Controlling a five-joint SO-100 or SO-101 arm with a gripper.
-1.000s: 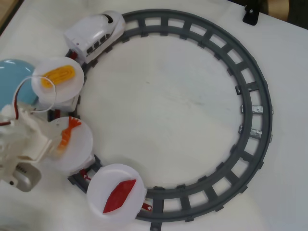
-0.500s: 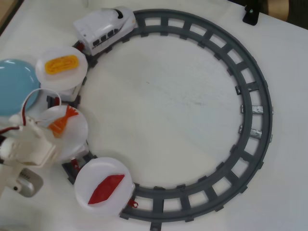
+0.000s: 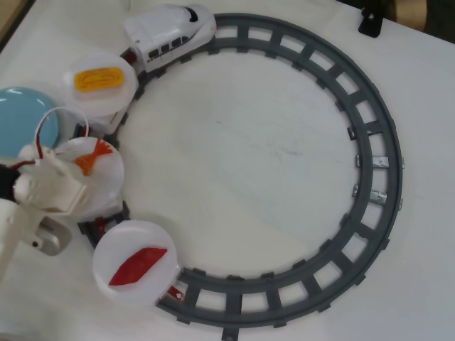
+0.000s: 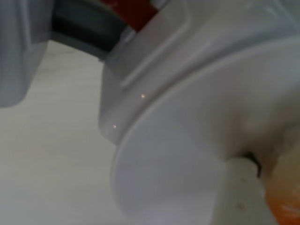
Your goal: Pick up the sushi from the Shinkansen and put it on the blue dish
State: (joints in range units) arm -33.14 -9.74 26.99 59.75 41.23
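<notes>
In the overhead view the white Shinkansen (image 3: 170, 32) runs along the top left of the grey track and pulls three cars topped by white plates. On the middle plate (image 3: 106, 186) lies the sushi (image 3: 93, 157); only its orange tail and part of its body show. My white gripper (image 3: 74, 175) reaches in from the left over that plate and covers the rest of the sushi. How the jaws stand is hidden. The blue dish (image 3: 25, 117) sits at the left edge, just behind the gripper. The wrist view is blurred: plate rim (image 4: 159, 154), one fingertip (image 4: 243, 192), and an orange patch of sushi (image 4: 283, 206).
The front plate carries a yellow egg piece (image 3: 98, 77), the rear plate a flat red piece (image 3: 136, 264). The grey circular track (image 3: 377, 163) fills most of the white table. A black bracket (image 3: 371, 20) stands at the top right edge.
The train has run clockwise along the track, so all three plates have shifted upward. My gripper has followed the middle plate up and now covers more of the sushi.
</notes>
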